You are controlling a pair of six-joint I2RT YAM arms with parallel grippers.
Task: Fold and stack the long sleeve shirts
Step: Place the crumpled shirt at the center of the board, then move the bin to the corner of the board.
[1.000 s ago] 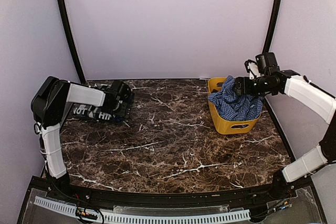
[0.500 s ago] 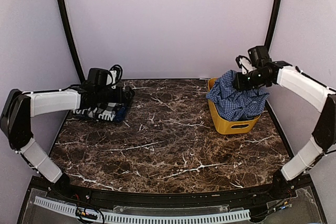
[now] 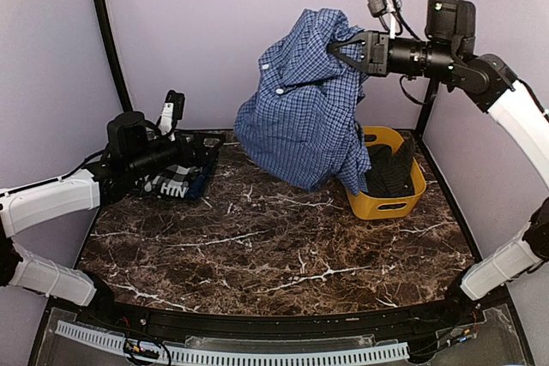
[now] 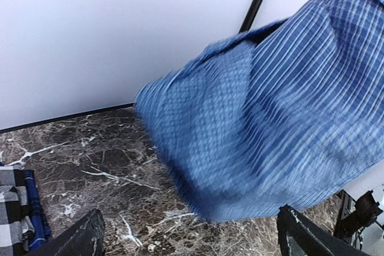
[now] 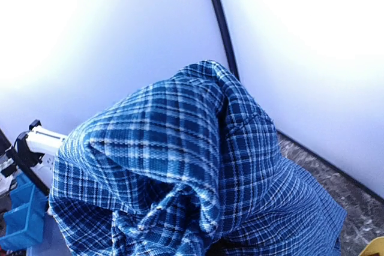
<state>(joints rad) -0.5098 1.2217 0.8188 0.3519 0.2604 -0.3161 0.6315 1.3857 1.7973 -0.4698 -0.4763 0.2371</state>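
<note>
Dangling from right tool point(image 3: 337, 46), blue shirt point(image 3: 300, 117)

right claw point(image 3: 336, 46) tight, left claw point(image 3: 202, 157) agape

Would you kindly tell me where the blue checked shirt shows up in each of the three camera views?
Top external: the blue checked shirt hangs upper centre from the right claw.
Left wrist: the shirt fills the right half, blurred.
Right wrist: the shirt is bunched across the lower centre.
Shared landmark: the marble table.
</note>
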